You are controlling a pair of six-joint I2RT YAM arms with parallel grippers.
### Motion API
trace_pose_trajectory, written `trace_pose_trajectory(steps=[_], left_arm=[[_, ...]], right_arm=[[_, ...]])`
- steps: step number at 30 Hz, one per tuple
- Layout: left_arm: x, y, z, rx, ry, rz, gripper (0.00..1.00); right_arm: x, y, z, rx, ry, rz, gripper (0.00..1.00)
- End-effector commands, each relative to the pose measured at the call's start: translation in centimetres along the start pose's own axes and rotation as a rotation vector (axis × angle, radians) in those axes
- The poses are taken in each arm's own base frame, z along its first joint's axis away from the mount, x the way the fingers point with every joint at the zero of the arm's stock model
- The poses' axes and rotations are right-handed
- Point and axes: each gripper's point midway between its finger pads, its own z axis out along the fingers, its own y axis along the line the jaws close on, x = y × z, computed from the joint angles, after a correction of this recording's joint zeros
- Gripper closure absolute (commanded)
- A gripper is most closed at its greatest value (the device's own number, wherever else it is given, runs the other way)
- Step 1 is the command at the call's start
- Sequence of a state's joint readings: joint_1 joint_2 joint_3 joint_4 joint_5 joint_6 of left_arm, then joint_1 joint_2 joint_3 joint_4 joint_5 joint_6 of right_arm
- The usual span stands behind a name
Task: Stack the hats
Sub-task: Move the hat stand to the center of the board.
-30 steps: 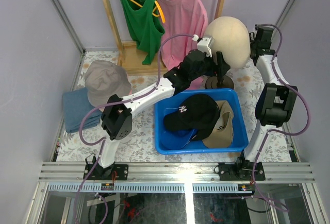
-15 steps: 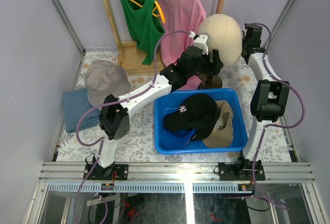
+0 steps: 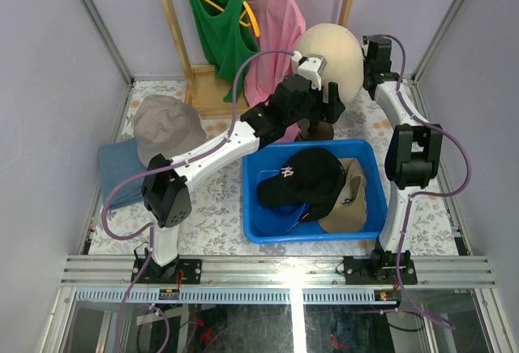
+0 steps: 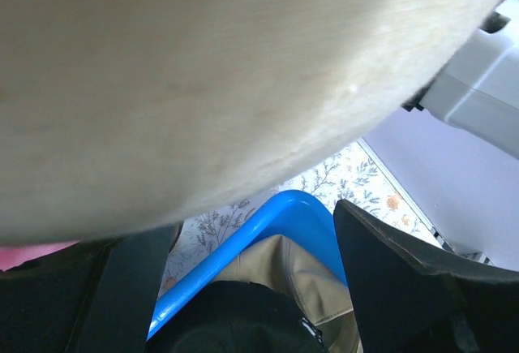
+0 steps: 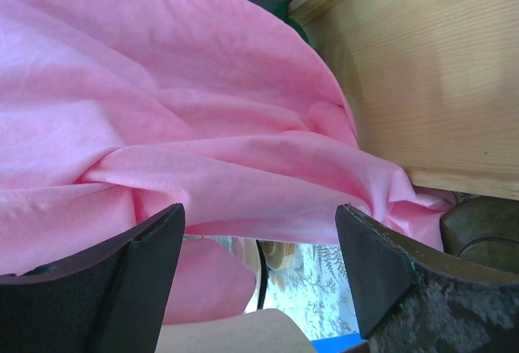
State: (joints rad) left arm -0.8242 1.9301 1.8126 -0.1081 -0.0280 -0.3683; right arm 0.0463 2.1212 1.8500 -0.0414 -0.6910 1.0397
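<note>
- Top view: grey-taupe bucket hat (image 3: 166, 126) rests at 9 o'clock. The black cap (image 3: 302, 176) and khaki cap (image 3: 350, 199) lie in the blue bin (image 3: 253, 207) at centre. The left gripper (image 3: 331, 103) and right gripper (image 3: 371, 49) flank the mannequin head (image 3: 328, 49) at 1 o'clock.
- Left wrist: jaws spread wide, gripping nothing. The head is close above and the bin is below.
- Right wrist: jaws wide and empty, facing the pink shirt (image 5: 162, 85).
- Step, as I judge it: moving the mannequin head left, pressed between both arms. Next I keep both claws up by the head and the clothes rack.

Lilac walls (image 3: 49, 61) enclose a floral-patterned table (image 3: 219, 223); wooden clothes rack (image 3: 173, 28) stands behind
</note>
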Motion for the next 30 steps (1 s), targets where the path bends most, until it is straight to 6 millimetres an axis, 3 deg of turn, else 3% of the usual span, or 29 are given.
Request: trace_pose_trajectory(steps=[1,6,16,19,24,30], left_arm=[[-5.6,-4.1,-0.7,0.165,-0.201,0.027,0.22],[-5.6,-3.4,-1.8,0.14,-0.209,0.028,0.22],[-6.1,0.1,-3.6,0.07,-0.225,0.01,0.21],[-6.6,1.6,-4.6,0.047,-0.238,0.002,0.21],[-6.8,4.0,-5.7,0.016,-0.243,-0.008,0.21],[-6.7,5.0,-6.6,0.008,-0.243,-0.002,0.21]], right_arm=[[9.1,8.4,0.9,-0.208,0.264,-0.13,0.17],[11.1,9.5,2.1,-0.211,0.307,-0.158,0.17],[14.2,11.1,5.5,-0.212,0.378,-0.181,0.12],[14.9,11.5,6.6,-0.224,0.394,-0.175,0.0],[16.2,12.8,8.5,-0.26,0.415,-0.171,0.0],[17.5,13.2,9.8,-0.28,0.429,-0.166,0.0]])
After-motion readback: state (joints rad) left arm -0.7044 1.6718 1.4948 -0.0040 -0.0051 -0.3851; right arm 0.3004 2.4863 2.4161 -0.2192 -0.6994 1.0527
